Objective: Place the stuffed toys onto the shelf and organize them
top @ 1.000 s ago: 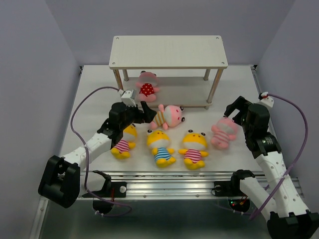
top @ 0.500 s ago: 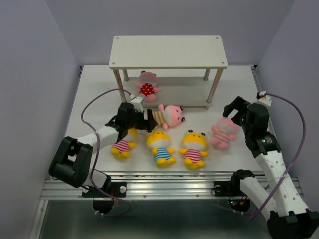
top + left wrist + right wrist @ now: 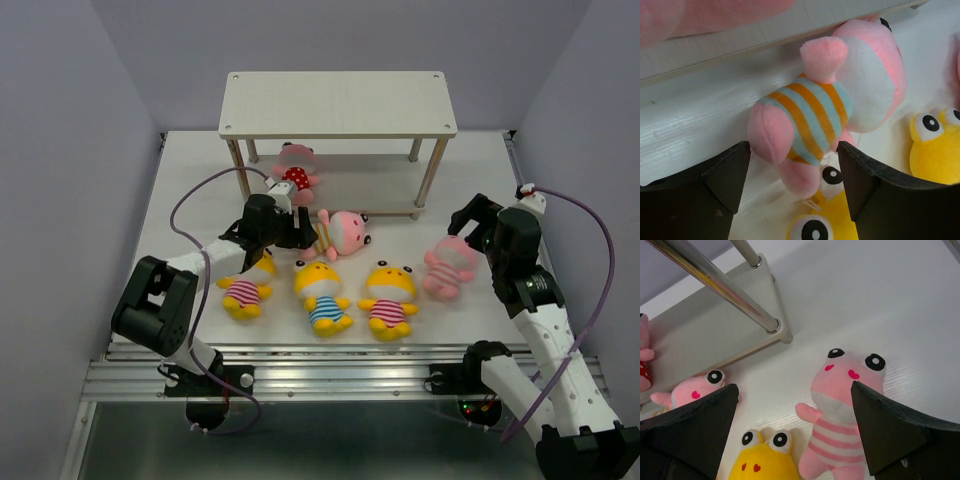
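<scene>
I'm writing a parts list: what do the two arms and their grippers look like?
The left arm and right arm have white links with black joints. The left gripper and right gripper have broad matte black fingers. A purple cable runs to the left wrist, another to the right.
</scene>
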`<state>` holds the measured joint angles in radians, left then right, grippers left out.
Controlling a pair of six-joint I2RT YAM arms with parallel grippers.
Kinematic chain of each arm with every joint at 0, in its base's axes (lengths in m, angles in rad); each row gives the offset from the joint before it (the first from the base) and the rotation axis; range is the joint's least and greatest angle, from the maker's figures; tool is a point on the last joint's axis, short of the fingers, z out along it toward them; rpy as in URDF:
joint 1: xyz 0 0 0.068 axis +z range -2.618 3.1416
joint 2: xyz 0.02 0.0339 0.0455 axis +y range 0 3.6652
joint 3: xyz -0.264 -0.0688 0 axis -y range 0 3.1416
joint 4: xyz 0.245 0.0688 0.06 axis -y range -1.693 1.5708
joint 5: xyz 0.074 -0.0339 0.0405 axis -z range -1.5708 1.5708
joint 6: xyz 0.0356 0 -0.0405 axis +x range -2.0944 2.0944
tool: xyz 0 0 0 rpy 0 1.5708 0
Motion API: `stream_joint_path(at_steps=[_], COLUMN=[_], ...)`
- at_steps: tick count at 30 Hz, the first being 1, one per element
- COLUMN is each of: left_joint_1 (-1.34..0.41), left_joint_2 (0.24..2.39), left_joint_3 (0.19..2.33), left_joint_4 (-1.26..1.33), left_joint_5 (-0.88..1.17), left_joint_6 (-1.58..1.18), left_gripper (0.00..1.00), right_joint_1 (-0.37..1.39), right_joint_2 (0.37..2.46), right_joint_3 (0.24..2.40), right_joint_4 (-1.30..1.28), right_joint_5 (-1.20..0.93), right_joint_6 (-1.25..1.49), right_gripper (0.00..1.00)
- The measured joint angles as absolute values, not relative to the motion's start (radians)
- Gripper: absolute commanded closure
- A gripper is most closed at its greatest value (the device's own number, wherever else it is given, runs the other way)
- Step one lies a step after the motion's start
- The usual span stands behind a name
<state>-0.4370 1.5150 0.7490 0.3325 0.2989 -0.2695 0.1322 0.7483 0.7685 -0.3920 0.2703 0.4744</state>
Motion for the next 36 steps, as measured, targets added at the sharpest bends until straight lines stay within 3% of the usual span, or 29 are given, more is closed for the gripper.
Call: stream_joint_path(at_steps=[2,3,7,12,14,24,36], left_joint_1=[-0.437,-0.437,-0.437,-0.437,-0.437,-0.437,-0.566], left_joint_2=[1.526,1.530,1.540,1.551,1.557,1.557,1.382], left_joint_3=[0.749,0.749,0.749,0.754,0.754,0.739,0.634], left_joint_4=[0.331,0.332,0.333,0.349,0.355,0.407,0.535], left_joint_5=[0.298,0.298,0.296,0.302,0.302,0.332,0.294], left_joint_6=[-0.269,-0.271,-0.273,-0.274,-0.276,-0.320,-0.657], left_gripper=[0.31,0.44,0.68,0.78,0.98,1.00,1.00], right_joint_1=[0.132,0.132,0.132,0.132,0.132,0.132,0.132], right_joint_2=[0.742,0.741,0.741,0.751,0.754,0.755,0.752], right_joint_3=[0.768,0.768,0.768,0.768,0.768,0.768,0.768], right_joint_4=[-0.392,-0.392,-0.392,-0.392,-0.392,-0.392,-0.392], right_joint_5=[0.274,0.276,0.278,0.278,0.278,0.278,0.276], right_joint_6=[0.474,0.474,0.474,0.474,0.474,0.474,0.474], right_gripper=[0.00,0.00,0.00,0.00,0.00,0.00,0.00])
